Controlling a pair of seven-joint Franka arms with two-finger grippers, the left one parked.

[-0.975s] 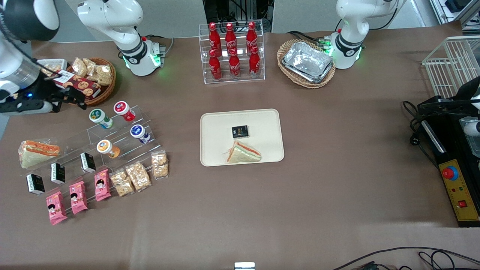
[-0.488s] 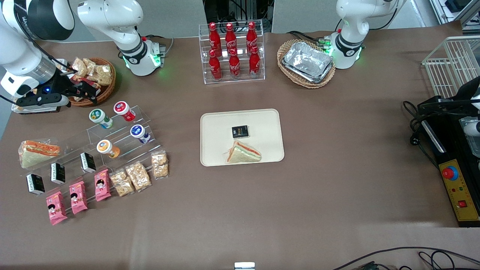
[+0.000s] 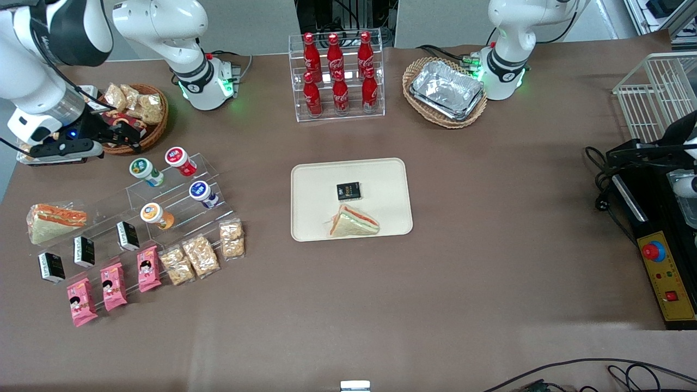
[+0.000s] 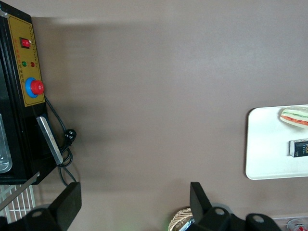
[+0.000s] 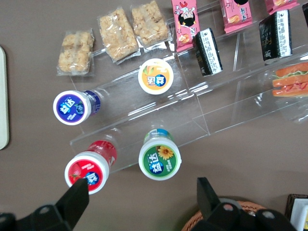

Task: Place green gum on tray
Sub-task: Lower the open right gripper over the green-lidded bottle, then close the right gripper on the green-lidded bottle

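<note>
The gripper (image 5: 142, 202) hangs wide open, holding nothing — the green gum (image 5: 160, 159) sits just below it, upright, lid facing up, well apart from the tray (image 3: 392, 179).

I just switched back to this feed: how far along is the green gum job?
Early stage. Done: nothing placed; the tray holds only a sandwich and a small black box. In hand: the gripper hangs open and empty above the green gum, which stands on the clear stepped rack beside the red-lidded bottle. Left: descend, grasp, carry it over and set it down.
</note>
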